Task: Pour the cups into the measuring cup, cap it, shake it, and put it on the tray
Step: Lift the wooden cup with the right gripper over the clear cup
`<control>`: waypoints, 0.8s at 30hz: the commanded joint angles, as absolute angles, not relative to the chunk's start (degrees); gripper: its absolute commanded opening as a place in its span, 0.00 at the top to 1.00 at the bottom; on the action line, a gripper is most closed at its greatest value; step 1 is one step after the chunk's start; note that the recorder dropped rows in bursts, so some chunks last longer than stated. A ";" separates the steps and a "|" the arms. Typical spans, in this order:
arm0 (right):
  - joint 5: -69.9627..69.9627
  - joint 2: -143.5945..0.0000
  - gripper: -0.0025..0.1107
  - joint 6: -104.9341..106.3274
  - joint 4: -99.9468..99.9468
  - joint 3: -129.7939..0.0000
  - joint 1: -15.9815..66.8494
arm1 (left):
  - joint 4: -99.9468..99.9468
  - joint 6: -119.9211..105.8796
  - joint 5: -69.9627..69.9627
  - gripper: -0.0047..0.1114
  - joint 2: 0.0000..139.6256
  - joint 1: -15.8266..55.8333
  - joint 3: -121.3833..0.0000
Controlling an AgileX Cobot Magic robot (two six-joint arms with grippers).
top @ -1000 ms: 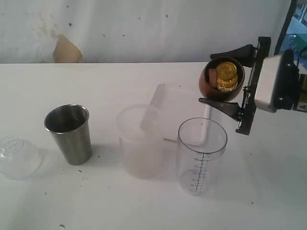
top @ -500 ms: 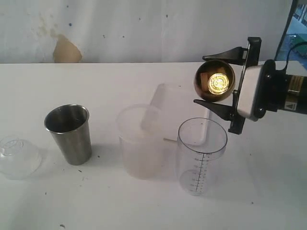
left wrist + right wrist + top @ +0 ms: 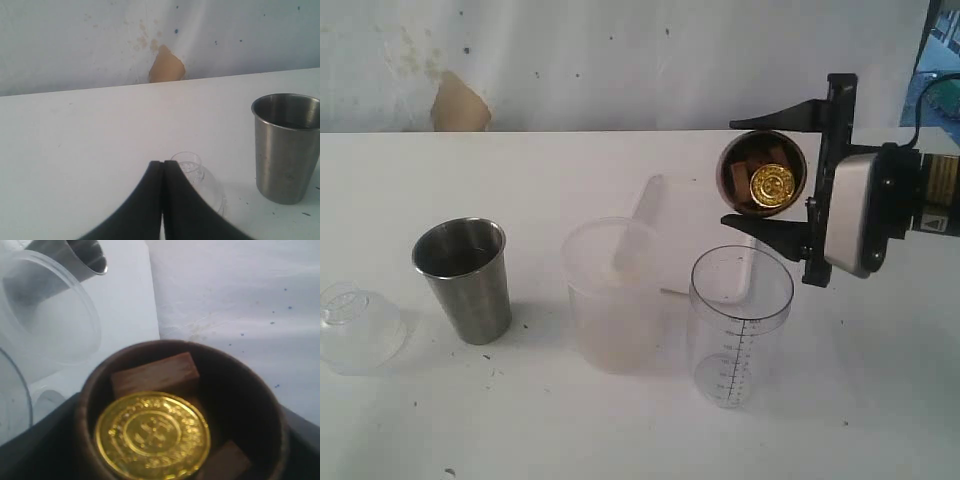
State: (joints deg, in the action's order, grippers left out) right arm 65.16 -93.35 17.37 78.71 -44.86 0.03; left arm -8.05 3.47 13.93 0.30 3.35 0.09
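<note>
The right pincer (image 3: 752, 171) grasps the wooden cup (image 3: 765, 172), tipped above the empty-looking measuring cup (image 3: 740, 330) at near right, its coin (image 3: 772, 186) not yet out. The left pincer (image 3: 163, 172) is clenched, empty. Every pour, capping, shaking and the tray (image 3: 700, 215) remain.

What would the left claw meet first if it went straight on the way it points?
Probably the clear lid, lying just past the tips of the shut claw, slightly off to one side. Depth is unclear, so it may only graze it. The steel cup stands well off that line.
</note>
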 commanded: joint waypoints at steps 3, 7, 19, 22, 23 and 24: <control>65.32 -92.67 0.98 20.97 82.79 -45.12 0.00 | -8.12 3.61 13.53 0.96 0.00 3.60 0.00; 65.34 -92.67 0.98 21.23 83.14 -45.12 0.00 | -8.12 3.61 13.53 0.96 0.00 3.60 0.00; 68.49 -92.67 0.98 18.87 83.02 -45.12 0.00 | -8.12 3.61 13.53 0.96 0.00 3.60 0.00; 68.06 -92.67 0.98 18.87 83.02 -45.12 0.00 | -8.12 3.61 13.53 0.96 0.00 3.60 0.00; 68.06 -92.67 0.98 18.87 83.02 -45.12 0.00 | -8.12 3.61 13.53 0.96 0.00 3.60 0.00; 68.06 -92.67 0.98 18.87 83.02 -45.12 0.00 | -8.12 3.61 13.53 0.96 0.00 3.60 0.00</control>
